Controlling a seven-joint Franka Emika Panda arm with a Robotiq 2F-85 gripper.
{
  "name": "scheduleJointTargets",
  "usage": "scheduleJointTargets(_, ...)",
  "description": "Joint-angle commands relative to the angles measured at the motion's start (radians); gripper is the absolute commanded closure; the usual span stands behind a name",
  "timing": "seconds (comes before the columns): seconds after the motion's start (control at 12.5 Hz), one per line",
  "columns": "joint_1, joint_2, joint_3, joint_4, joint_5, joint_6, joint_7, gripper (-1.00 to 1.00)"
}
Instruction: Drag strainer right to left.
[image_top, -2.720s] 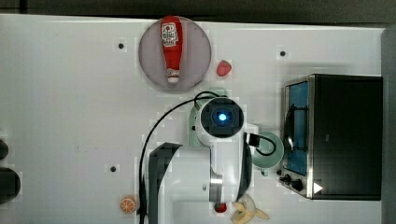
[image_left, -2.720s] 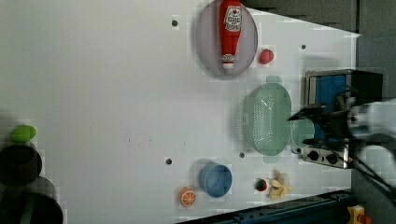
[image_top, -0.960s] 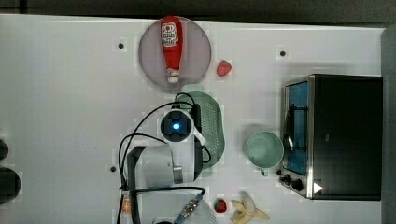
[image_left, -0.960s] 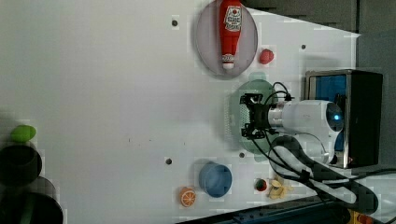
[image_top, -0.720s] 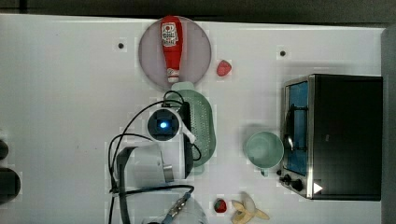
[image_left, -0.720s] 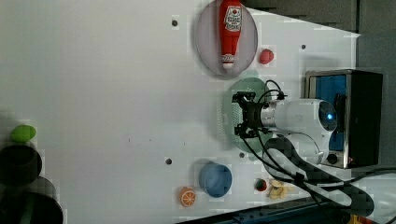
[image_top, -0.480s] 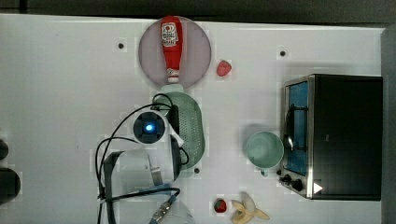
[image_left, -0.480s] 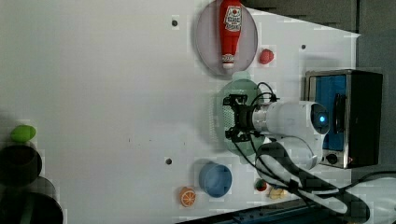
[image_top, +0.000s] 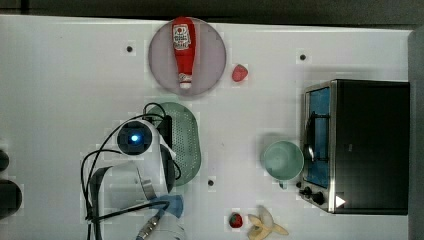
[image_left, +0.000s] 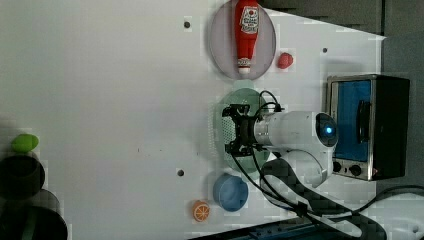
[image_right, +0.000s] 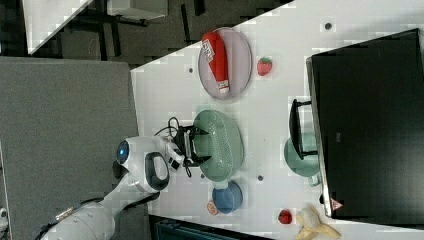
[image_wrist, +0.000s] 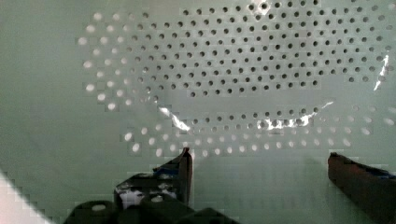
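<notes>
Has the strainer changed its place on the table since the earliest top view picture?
Yes. The strainer has slid toward the top view's left, away from the toaster oven, opening a gap to the mug.

A wide white counter (image_top: 60, 75) with a matte, evenly lit surface carries everything in the scene, and small dark round holes (image_top: 130, 49) dot it at intervals. In the top view, a dark band (image_top: 210, 7) runs beyond the counter's far edge, and a grey strip (image_top: 417, 125) lies along the top view's right. In the right view, a large grey panel or floor area (image_right: 65, 140) sits beside the counter on the right view's left, with dark flooring (image_right: 150, 30) and thin black furniture legs above it, and part of another white surface (image_right: 50, 15) shows in the corner.
</notes>
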Motion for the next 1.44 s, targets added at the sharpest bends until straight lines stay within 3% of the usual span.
scheduleJointTargets(0.08, 0.058, 0.052, 0.013, 0.085, 0.006, 0.001, 0.120, -1.00)
scheduleJointTargets(0.8, 0.184, 0.180, 0.014, 0.284, 0.008, -0.033, 0.248, -1.00)
scheduleJointTargets(1.44, 0.274, 0.249, 0.015, 0.393, 0.009, -0.044, 0.349, -1.00)
